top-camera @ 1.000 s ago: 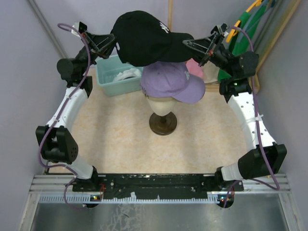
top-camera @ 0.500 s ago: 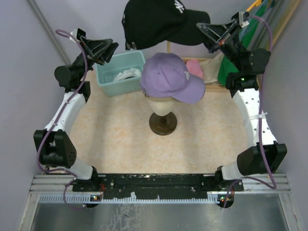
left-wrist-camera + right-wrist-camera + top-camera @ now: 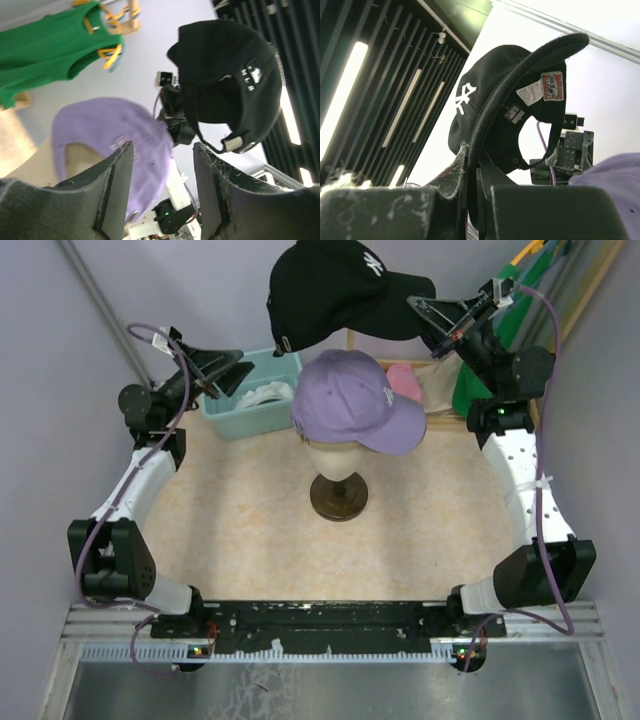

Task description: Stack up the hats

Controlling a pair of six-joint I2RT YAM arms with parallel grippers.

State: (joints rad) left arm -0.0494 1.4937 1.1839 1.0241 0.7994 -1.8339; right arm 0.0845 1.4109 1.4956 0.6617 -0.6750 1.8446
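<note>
Right fingers (image 3: 432, 312) pinch the stiff curved brim of the soft black cap (image 3: 335, 285), held at upper centre. Left fingers (image 3: 115, 190) spread, empty. The rounded purple cap (image 3: 355, 400) crowns the mannequin head (image 3: 335, 455).

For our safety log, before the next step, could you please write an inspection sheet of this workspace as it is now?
Surface: beige tabletop, no spill or damage seen.
Job's things: black cap held in the air by its brim; purple cap on the mannequin head; white cap in the teal bin.
Clutter: pink cloth behind the purple cap; tan fabric beside it, too hidden to identify.
Hands: left hand open and empty; right hand shut on the black cap's brim.
Cables: a purple cable runs along each arm; no snag seen.
Surroundings: green top on a hanger; plain walls.
</note>
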